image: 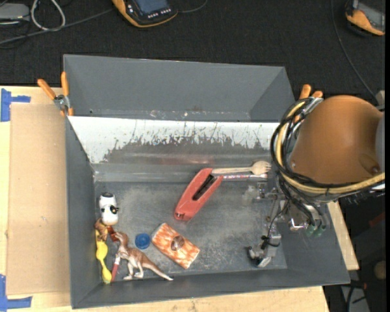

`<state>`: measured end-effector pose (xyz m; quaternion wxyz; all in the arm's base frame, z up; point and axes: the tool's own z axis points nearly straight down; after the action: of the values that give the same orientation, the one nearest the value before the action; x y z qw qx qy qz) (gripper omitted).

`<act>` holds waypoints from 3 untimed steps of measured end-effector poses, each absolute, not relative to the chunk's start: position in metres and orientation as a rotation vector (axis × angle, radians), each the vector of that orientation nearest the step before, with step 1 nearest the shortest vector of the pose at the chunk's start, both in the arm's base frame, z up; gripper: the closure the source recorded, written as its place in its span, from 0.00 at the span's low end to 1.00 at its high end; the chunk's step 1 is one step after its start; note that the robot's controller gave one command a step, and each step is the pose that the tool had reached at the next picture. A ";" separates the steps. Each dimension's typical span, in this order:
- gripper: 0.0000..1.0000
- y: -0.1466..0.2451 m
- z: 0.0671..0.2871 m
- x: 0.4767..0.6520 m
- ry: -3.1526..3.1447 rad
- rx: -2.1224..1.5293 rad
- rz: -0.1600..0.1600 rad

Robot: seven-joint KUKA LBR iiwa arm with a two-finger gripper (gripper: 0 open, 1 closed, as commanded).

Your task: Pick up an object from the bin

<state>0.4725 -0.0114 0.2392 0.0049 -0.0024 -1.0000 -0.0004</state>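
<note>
Camera view: the gripper hangs low over bare, scuffed grey metal at about four o'clock in the bin, and whether it is clenched or released I cannot tell. Nearest it, near the middle, a flat red plastic tool lies on a slant, a pale-handled utensil touching its upper end and pointing toward three o'clock. Around seven to eight o'clock sit an orange patterned block, a round blue cap, a tan toy dinosaur, a yellow strip and a small panda figure, while dark cloth with looped cables lies past twelve o'clock.
</note>
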 end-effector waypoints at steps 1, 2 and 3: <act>0.00 -0.011 0.243 0.474 -3.140 -0.006 -0.001; 0.00 0.057 0.195 0.503 -3.141 -0.013 -0.002; 0.00 0.048 0.125 0.480 -3.140 0.198 0.001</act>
<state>0.4799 0.0475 0.1253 -0.0023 0.0631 -0.9980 0.0002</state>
